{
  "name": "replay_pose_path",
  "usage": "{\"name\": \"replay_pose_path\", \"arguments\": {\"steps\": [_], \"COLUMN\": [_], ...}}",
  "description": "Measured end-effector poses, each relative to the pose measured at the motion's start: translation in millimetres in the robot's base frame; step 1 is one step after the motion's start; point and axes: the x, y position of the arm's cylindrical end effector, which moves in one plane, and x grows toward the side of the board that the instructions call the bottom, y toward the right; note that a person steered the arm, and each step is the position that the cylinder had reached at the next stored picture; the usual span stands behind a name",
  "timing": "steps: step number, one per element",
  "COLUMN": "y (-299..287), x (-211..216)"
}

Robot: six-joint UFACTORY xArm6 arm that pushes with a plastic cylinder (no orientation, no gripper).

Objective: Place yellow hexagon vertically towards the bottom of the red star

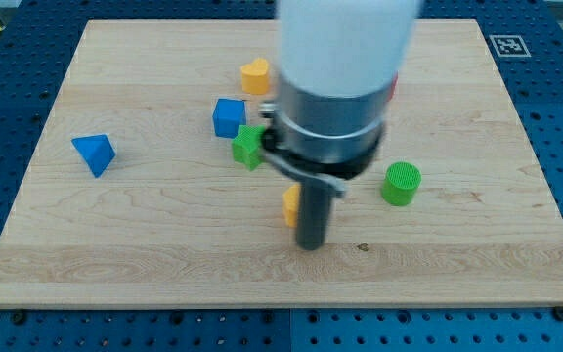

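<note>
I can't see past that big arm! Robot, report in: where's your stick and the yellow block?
My tip down on wooden board. Yellow block, shape unclear, partly hidden behind tip. Red star mostly hidden behind arm. Green cylinder off right.

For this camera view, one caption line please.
My tip beside the yellow hexagon, low on the board; red star mostly hidden.

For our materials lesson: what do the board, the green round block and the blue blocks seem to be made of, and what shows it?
The board looks like pale wood, matt, with visible grain lines running along it. The green round block looks like plastic, perhaps 3D-printed: fine ridges show on it. The blue cube and the blue triangular block look like smooth, evenly coloured plastic, though painted wood cannot be ruled out.
</note>
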Motion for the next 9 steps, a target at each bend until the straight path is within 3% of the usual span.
{"name": "replay_pose_path", "arguments": {"steps": [3,7,9], "y": [-116.3,-92.2,-46.8], "x": [-3.9,-16.4,-45.4]}}
